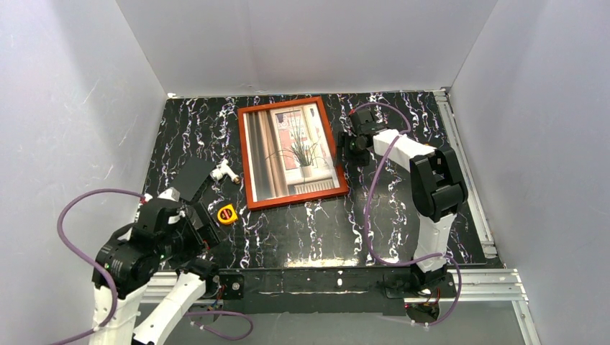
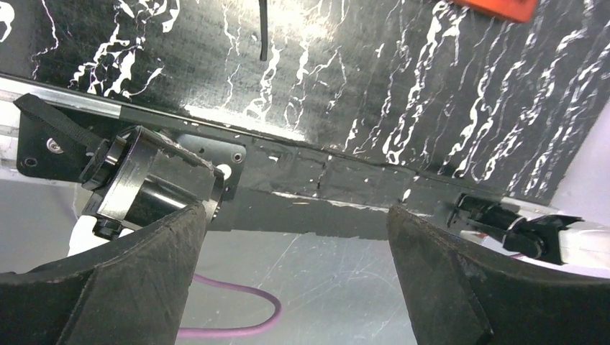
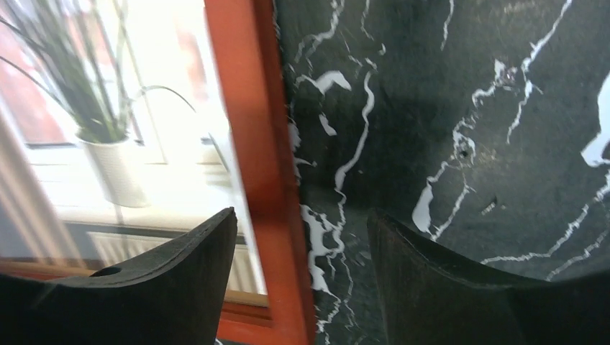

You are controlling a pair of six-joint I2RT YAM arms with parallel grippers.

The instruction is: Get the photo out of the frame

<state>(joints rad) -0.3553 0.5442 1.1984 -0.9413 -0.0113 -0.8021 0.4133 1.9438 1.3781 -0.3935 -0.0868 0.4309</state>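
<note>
Right gripper (image 3: pixel 301 215) hangs low over the right side of the frame (image 3: pixel 248 108) with its jaws apart. One finger is above the photo (image 3: pixel 108 108), the other above the bare table (image 3: pixel 446 108), and the red-brown rail runs between them. It grips nothing, as far as I can see. The left gripper (image 2: pixel 296 208) is also spread wide and empty, near the front-left corner, facing the near edge of the table.

The photo sits inside the frame, flat on the table toward the back. So I judge the task is at its beginning: the taking-out step is not yet done. The next move probably calls for closing on one rail and lifting or tipping the frame so the print can come free. Whether the print is loose inside, I cannot tell.

For moving, the table in front of the frame and to its right is open. On the left side a yellow tape measure (image 1: pixel 226 213), a small white part (image 1: pixel 224 171) and a dark sheet (image 1: pixel 190 177) lie near — and the back wall (image 1: pixel 302 43) stands close behind the top rail.
</note>
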